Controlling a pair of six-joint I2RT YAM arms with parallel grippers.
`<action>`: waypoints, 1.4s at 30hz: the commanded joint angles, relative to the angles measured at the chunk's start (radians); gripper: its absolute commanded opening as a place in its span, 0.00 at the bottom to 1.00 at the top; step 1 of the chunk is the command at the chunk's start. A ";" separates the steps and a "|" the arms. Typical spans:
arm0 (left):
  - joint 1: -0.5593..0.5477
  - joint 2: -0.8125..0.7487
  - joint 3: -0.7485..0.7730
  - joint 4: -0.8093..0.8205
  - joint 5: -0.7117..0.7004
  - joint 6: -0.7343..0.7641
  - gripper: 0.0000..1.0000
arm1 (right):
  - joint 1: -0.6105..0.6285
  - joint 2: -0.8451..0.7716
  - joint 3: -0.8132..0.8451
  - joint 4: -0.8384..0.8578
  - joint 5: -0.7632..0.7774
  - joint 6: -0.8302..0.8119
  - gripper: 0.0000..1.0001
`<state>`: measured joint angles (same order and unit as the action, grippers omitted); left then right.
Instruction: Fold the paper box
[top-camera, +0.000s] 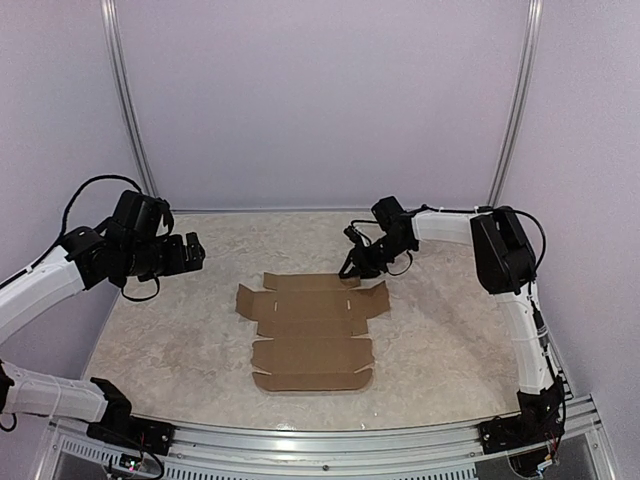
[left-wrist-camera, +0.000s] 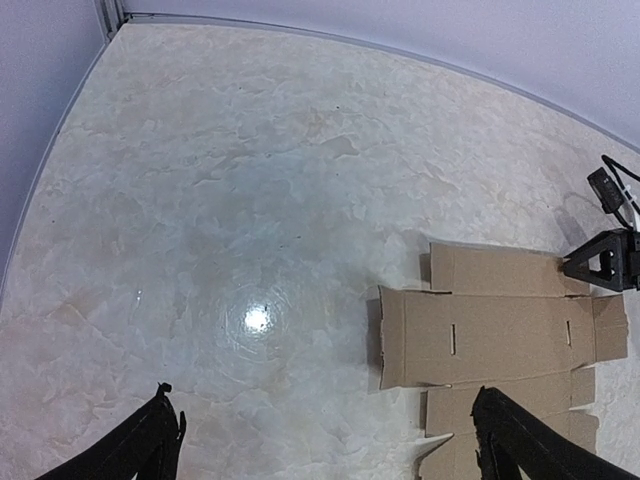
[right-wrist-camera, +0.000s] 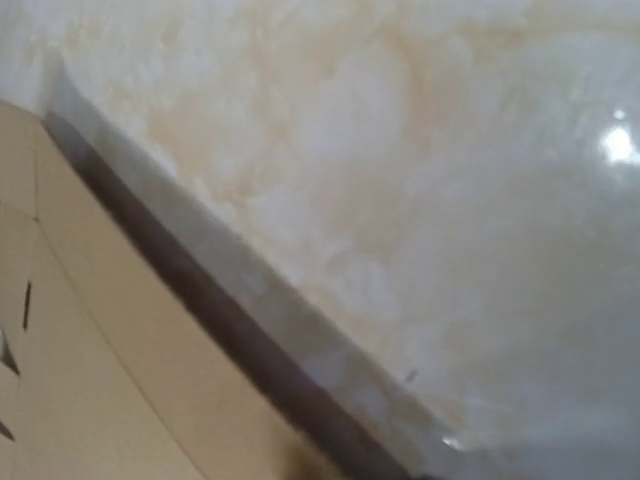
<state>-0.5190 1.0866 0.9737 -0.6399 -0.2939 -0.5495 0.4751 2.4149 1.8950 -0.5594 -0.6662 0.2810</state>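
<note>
My left gripper (top-camera: 198, 252) gapes wide at the paper box's (top-camera: 310, 335) ten o'clock; my right gripper (top-camera: 351, 271) sits at one o'clock, and I can't tell its grip.

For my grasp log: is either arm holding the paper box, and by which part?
The left gripper is open and holds nothing. The right gripper is at the far right corner of the paper box; whether its fingers grip it cannot be told.

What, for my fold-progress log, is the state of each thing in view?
paper box: unfolded, flat on the table.
left gripper: open, above the table, clear of the box.
right gripper: low at the box's far right corner; open or shut unclear.
</note>
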 joint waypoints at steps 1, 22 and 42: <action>-0.009 0.012 0.026 -0.015 -0.004 0.001 0.99 | -0.009 -0.032 -0.064 0.019 0.011 0.002 0.29; -0.022 0.019 0.036 0.012 0.006 0.014 0.99 | -0.009 -0.422 -0.616 0.347 0.203 0.218 0.00; -0.041 0.115 0.075 0.068 0.061 0.053 0.99 | 0.185 -0.850 -1.196 0.634 0.857 0.767 0.00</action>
<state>-0.5533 1.1912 1.0225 -0.5823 -0.2432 -0.5171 0.5972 1.6020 0.7082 0.0502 0.0223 0.9451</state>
